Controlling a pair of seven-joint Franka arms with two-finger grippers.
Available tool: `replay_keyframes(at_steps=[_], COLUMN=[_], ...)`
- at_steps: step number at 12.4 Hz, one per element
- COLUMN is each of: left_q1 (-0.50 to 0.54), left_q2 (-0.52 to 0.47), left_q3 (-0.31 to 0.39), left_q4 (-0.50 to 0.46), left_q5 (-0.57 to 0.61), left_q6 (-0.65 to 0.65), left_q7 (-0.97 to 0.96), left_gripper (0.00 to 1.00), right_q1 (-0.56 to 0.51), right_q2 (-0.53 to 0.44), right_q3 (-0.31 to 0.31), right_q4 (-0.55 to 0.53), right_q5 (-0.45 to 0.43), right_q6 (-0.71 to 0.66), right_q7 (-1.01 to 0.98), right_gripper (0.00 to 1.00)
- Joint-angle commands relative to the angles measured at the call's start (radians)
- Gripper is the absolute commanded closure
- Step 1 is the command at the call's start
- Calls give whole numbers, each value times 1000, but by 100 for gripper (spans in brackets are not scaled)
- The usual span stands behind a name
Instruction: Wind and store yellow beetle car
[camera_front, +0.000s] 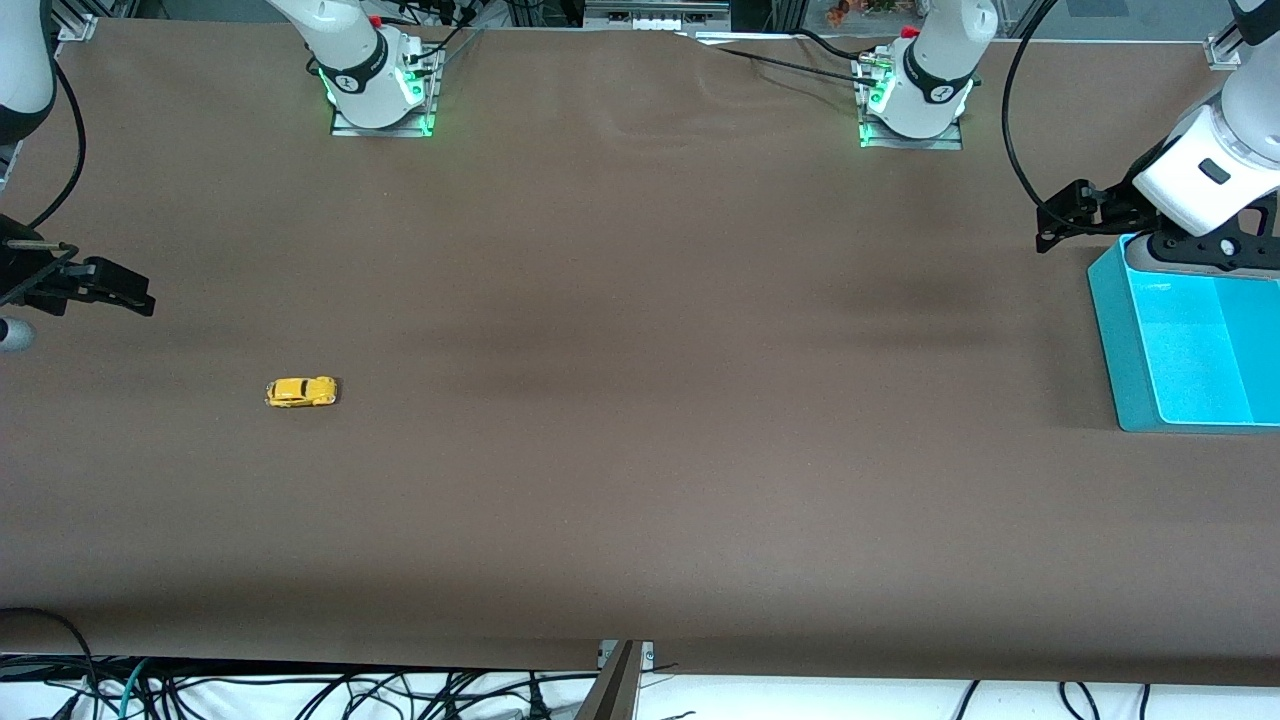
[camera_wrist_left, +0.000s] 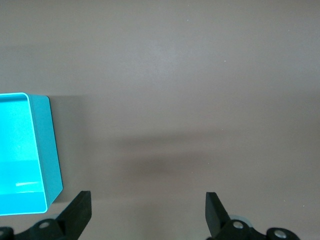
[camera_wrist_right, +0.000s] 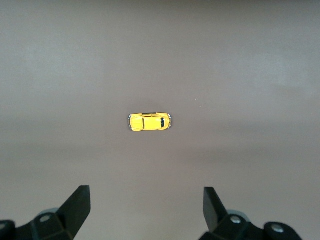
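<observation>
The yellow beetle car (camera_front: 301, 391) rests on its wheels on the brown counter (camera_front: 640, 400), toward the right arm's end and about midway between the edge along the robot bases and the edge nearest the front camera. Nothing touches it.

The right gripper (camera_front: 140, 298) hangs in the air over the counter edge at the right arm's end, jaws spread wide and empty. In the right wrist view the car (camera_wrist_right: 150, 122) lies on bare counter ahead of the two spread fingers (camera_wrist_right: 77, 202).

The left gripper (camera_front: 1045, 228) hangs at the left arm's end, just beside the teal bin (camera_front: 1115, 330), jaws also wide and empty. The bin (camera_wrist_left: 47, 145) stands at that counter edge, open side up.
</observation>
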Motion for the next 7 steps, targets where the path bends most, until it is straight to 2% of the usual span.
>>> replay_keyframes(at_steps=[1,7], left_q1=[7,7], left_q2=[-9,-8], left_q3=[-1,-1], left_q4=[-2,-2], left_q5=[-16,-16], left_q6=[-10,-12], left_q7=[23,23], left_gripper=[0,0], right_q1=[-7,24], right_q2=[-4,1], right_q3=[4,17], right_q4=[2,0], right_q5=[-2,3], right_q6=[2,-7], right_q7=[-2,-2], right_gripper=[0,0])
